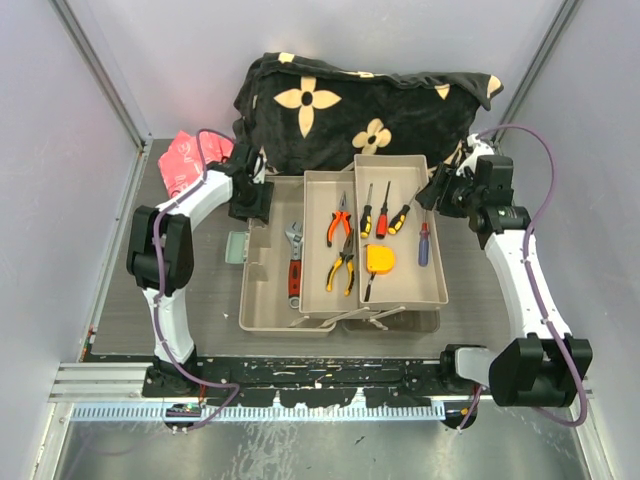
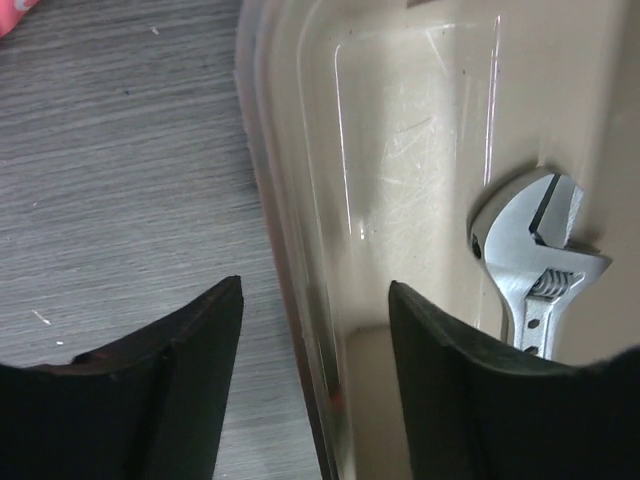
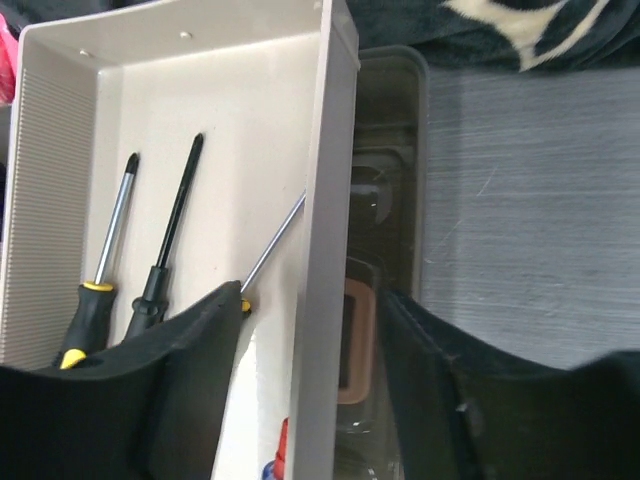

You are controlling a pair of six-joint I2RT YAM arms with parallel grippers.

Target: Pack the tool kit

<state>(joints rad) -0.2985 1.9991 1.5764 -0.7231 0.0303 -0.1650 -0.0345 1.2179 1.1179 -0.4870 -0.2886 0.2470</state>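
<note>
The tool kit (image 1: 262,290) lies open mid-table with its beige trays folded out. The left section holds a red-handled wrench (image 1: 294,262), whose head shows in the left wrist view (image 2: 535,250). The middle tray holds two pliers, one orange and one yellow-and-black. The right tray (image 1: 437,262) holds screwdrivers (image 1: 382,210) and a yellow tape measure (image 1: 379,260). My left gripper (image 1: 252,195) is open astride the box's left wall (image 2: 300,280). My right gripper (image 1: 440,190) is open astride the right tray's outer wall (image 3: 325,200), with screwdrivers (image 3: 165,250) just inside.
The black flower-patterned blanket (image 1: 360,100) lies bunched right behind the trays. A pink packet (image 1: 188,155) lies at the back left. The translucent box body (image 3: 390,150) shows under the right tray. Walls close in on both sides.
</note>
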